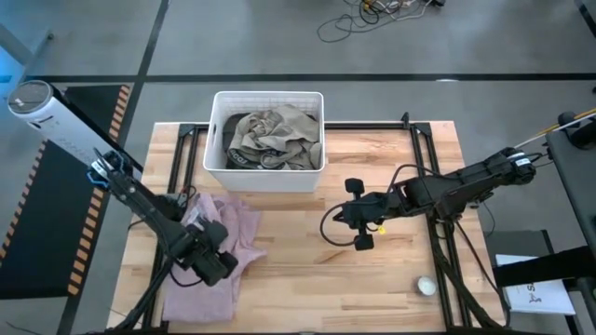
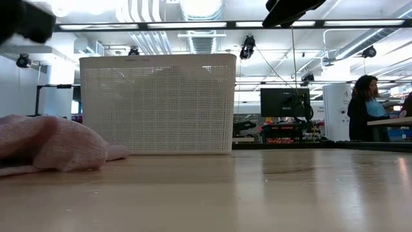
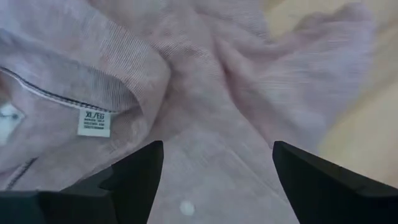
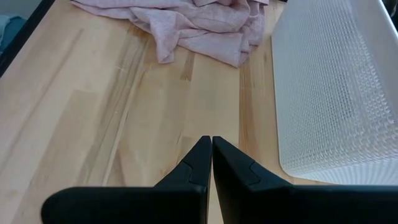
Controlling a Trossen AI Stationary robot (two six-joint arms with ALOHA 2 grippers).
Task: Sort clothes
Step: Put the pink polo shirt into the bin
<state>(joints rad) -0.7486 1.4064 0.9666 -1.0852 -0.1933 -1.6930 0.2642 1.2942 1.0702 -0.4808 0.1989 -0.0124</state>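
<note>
Pink shirt [image 1: 216,244] lies crumpled near the worktop's front-left corner. Khaki garment [image 1: 270,140] fills the white bin [image 1: 216,130] at the back edge. Left gripper [image 3: 217,180], fingers spread, hovers over the shirt's collar. Right gripper [image 4: 211,163], pressed together, waits mid-table. Fabric appears light and limp; pinch a raised fold.

Illumination is bright and even, supplied by overhead ceiling fixtures [image 2: 199,8] that glare white in the low view. Shadows on the table [image 1: 298,261] are soft. In the left wrist view, the pink shirt [image 3: 205,93] appears slightly blurred at close range.
</note>
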